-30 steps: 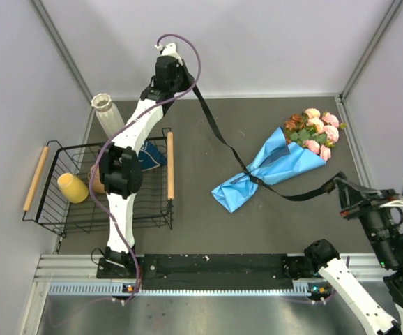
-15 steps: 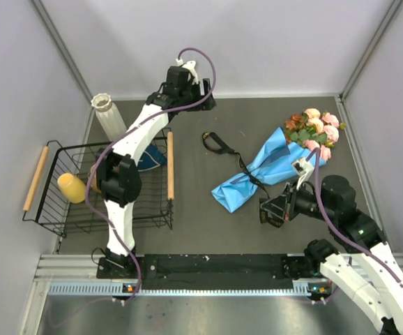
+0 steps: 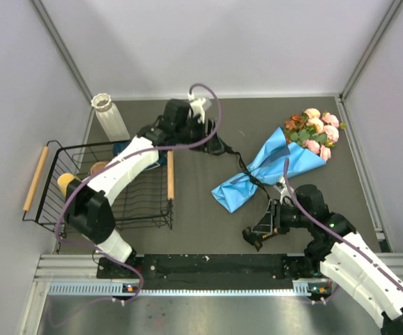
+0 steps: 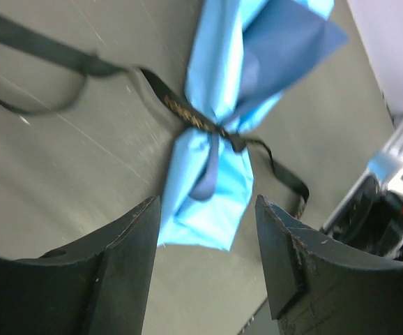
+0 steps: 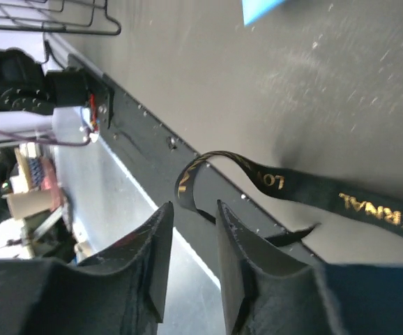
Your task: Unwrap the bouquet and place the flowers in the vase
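Left tool: the left tool [image 4: 205,213] stands wide open and holds nothing; between its fingers one sees the tied middle of the bouquet below.
Right tool: the right tool [image 5: 191,216] stands with only a narrow gap, low over the near part of the surface [image 3: 201,202]; the gap looks empty, and a loose end of the black ribbon [image 5: 306,192] curls just beyond its tips. I cannot tell if it touches them.
Ribbon: in the left wrist view it is crossed around the waist of the blue paper [image 4: 215,181], with slack loops lying to both sides.
Bouquet: the bouquet [image 3: 278,162] lies flat on the right half of the surface, between the two tools, with the paper not yet opened.
Flowers: the flowers [image 3: 316,132] stick out of the far right end of the paper.
Vase: the vase [image 3: 109,115] stands at the far left, well apart from the bouquet, beside a wire basket [image 3: 118,216] with a yellow cup [image 3: 67,184] in it.
Progress: early, in my judgement. The ribbon looks loosened but not removed; what is left is to take it off, open the paper, and carry the flowers to the vase.
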Controlling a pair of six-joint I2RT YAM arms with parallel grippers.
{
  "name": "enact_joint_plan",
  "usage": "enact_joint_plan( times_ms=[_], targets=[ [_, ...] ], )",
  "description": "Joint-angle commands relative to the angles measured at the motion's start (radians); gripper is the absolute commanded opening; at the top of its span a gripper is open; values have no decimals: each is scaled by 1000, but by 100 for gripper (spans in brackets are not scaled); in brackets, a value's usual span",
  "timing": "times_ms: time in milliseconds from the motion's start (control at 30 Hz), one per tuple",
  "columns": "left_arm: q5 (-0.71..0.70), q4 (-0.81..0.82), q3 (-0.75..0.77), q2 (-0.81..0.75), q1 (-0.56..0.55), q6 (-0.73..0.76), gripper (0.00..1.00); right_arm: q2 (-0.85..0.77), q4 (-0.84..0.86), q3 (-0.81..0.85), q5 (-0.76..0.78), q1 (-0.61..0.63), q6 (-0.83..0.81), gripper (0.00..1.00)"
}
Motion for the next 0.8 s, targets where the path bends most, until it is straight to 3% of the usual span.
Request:
enact_joint_plan(
  times_ms=[0, 133, 267, 333, 400, 467, 633, 767],
  targets=[
    [53, 73, -127, -120, -49, 1, 65, 74, 89, 126, 165, -9, -65, 35],
    [32, 92, -181, -191, -69, -7, 64, 270, 124, 258, 340, -110, -159, 38],
    [41, 112, -212, -177, -103, -58, 59, 486, 270, 315, 248, -200, -158, 42],
    [9, 139, -238, -163, -135, -76, 59, 610, 289, 384, 234, -200, -196, 24],
    [-13, 164, -253, -144, -168, -94, 59, 681, 270, 445, 277, -200, -243, 19],
    [-28, 187, -264, -119, -196, -110, 59, 707, 266, 467, 351, -200, -263, 19],
    [-45, 213, -249, -1, -227, -121, 59, 787, 289, 481, 352, -191, -293, 27],
    [-65, 187, -223, 80, -230, -134, 41, 838, 315, 488, 380, -175, -302, 31]
  ],
)
